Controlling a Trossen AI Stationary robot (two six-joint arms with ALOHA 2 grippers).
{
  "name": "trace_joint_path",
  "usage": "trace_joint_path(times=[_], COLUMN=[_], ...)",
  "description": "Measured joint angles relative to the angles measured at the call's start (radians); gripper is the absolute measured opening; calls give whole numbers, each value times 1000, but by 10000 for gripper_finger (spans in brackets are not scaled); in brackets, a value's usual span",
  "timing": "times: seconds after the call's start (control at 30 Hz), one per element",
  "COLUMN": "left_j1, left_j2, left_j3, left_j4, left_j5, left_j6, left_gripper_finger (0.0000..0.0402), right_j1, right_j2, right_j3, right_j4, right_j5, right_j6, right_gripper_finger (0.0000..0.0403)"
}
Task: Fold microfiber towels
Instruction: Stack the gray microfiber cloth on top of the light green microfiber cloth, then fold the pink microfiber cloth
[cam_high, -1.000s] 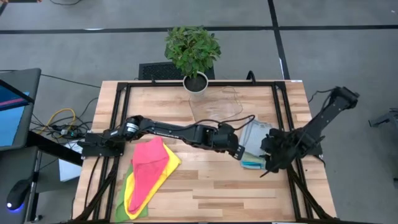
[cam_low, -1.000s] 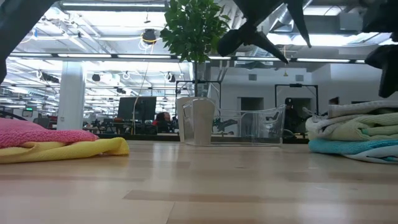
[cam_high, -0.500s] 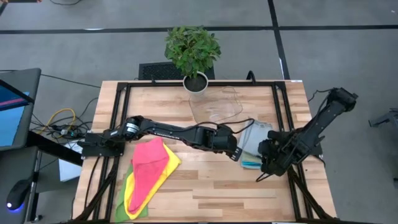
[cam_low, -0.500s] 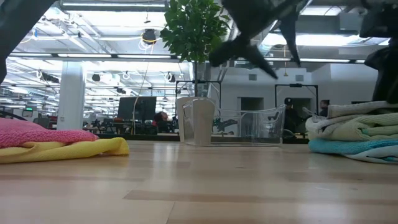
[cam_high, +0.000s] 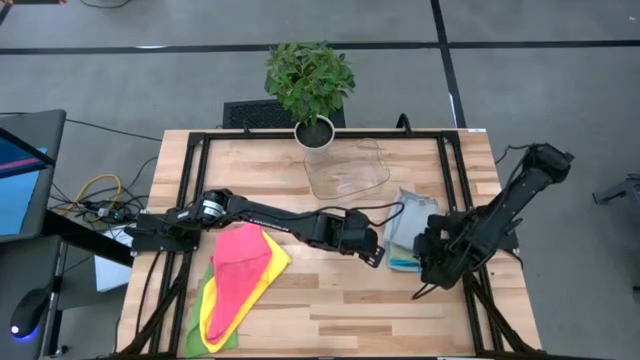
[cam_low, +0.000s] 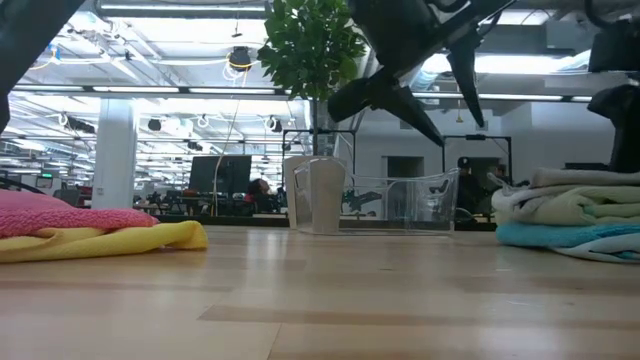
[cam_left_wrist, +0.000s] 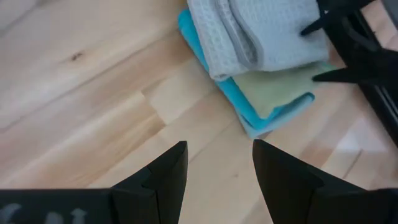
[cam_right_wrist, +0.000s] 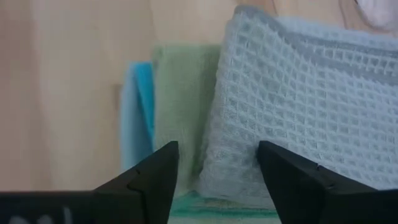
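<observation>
folded stack (cam_high: 405, 232) at 3 o'clock: three towels (grey, green, blue) | loose pile (cam_high: 238, 280) at 8 o'clock: three | left gripper (cam_left_wrist: 214, 163) parted, empty | right gripper (cam_right_wrist: 217, 165) parted, empty

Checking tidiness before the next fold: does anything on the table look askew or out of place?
Slightly. The folded stack is staggered: the grey towel sits offset, leaving the green towel and blue towel edges exposed. The pink towel pile lies loose, unfolded.

Pink fluffy towel (cam_low: 55, 212) lay on a yellow one (cam_low: 120, 241) far left, folded grey-green-blue stack (cam_low: 575, 222) right, open dark gripper (cam_low: 425, 85) overhead.
</observation>
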Motion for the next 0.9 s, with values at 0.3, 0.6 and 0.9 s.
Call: trace_joint_path(times=[0.3,0.6,0.9], left_j1=[0,-5,-8], left_j2=[0,0,0], left_j3=[0,0,0], left_j4=[0,28,76], left_j5=[-1,-2,7], left_j6=[5,-9,9], left_gripper_finger=[173,173,173], right_j1=[-30,-1,-6], right_j2=[151,50,-102], right_j3=[0,23,36], right_j4=[-8,9,-25], right_j5=[-27,-57,-34], right_j6=[4,-9,25], right_gripper_finger=[223,159,215])
